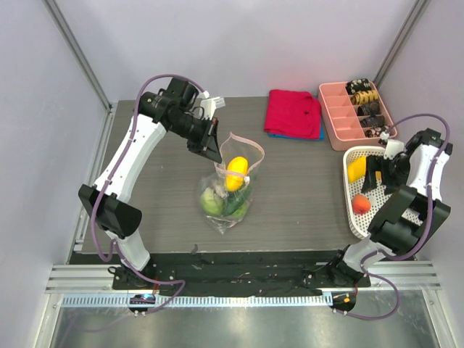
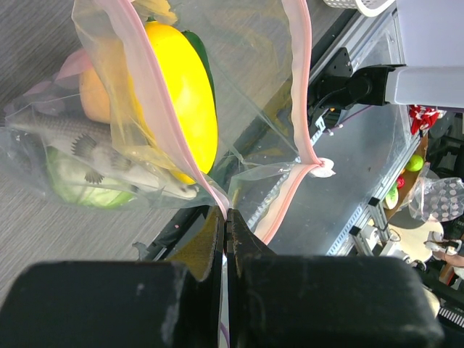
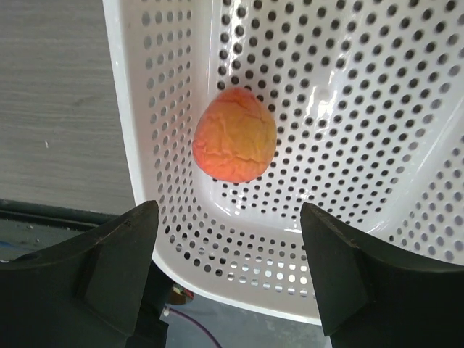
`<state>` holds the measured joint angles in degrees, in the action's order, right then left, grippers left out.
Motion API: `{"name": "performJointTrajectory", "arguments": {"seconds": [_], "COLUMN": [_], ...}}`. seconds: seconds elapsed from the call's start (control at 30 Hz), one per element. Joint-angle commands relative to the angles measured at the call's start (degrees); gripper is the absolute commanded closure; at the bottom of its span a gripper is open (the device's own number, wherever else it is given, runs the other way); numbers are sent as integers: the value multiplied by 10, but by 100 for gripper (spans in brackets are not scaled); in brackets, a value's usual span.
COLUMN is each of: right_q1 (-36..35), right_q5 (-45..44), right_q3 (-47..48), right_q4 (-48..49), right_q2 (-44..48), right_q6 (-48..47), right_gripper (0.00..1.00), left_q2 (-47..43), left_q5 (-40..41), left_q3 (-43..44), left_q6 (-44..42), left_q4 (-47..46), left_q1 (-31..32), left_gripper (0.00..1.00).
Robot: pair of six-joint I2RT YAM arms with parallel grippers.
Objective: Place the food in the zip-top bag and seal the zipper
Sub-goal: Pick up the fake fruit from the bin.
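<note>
Left fingers (image 2: 145,304) pinch the clear bag (image 2: 254,65) by its pink strip (image 2: 302,87); open right fingers (image 3: 109,254) should grab the red-orange fruit (image 3: 234,135) at twelve o'clock.

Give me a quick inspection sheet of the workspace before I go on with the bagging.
Surface: dark grey table, no spills seen.
Job's things: zip-top bag mouth open, zipper unsealed; yellow fruit and green ones inside. A red-orange fruit and a yellow piece lie in the white basket.
Clutter: red cloth and pink compartment tray at the far edge.
Hands: left hand shut on the zipper; right hand open over the red-orange fruit, not touching it.
Cables: purple cables along both arms, away from the bag.
Surroundings: white walls, metal frame posts.
</note>
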<state>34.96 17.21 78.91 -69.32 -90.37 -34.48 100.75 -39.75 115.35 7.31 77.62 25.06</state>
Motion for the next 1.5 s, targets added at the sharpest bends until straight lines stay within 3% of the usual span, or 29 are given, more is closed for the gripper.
{"name": "performJointTrajectory", "arguments": {"seconds": [0.0, 0.63, 0.87, 1.0, 1.1, 1.23, 1.37, 1.47], "right_q1": [-1, -5, -5, -5, -5, -28, -117, -216], "right_q5": [-28, -69, -67, -64, -46, 63, 165, 236], "right_q3": [-41, -128, -115, -94, -51, 86, 234, 320], "right_q4": [22, 165, 163, 146, 98, -9, -129, -131], "right_q2": [7, -75, -78, -74, -57, -24, -17, -10], "right_q6": [-24, 36, 36, 34, 21, 22, 58, 114], "right_gripper": [17, 19, 27, 42, 49, 54, 55, 55], "left_q2": [-21, -17, -15, -14, -18, -21, -20, -20], "left_q5": [-17, -10, -10, -12, -9, -9, -9, -7], "left_q3": [22, 20, 16, 20, 20, 15, 21, 18], "left_q6": [-3, -5, -5, -5, -8, -10, -10, -17], "left_q4": [34, 37, 35, 35, 38, 35, 32, 38], "left_q1": [-4, -4, -4, -4, -4, -4, -4, -6], "left_gripper": [100, 100, 100, 100, 100, 100, 100, 100]}}
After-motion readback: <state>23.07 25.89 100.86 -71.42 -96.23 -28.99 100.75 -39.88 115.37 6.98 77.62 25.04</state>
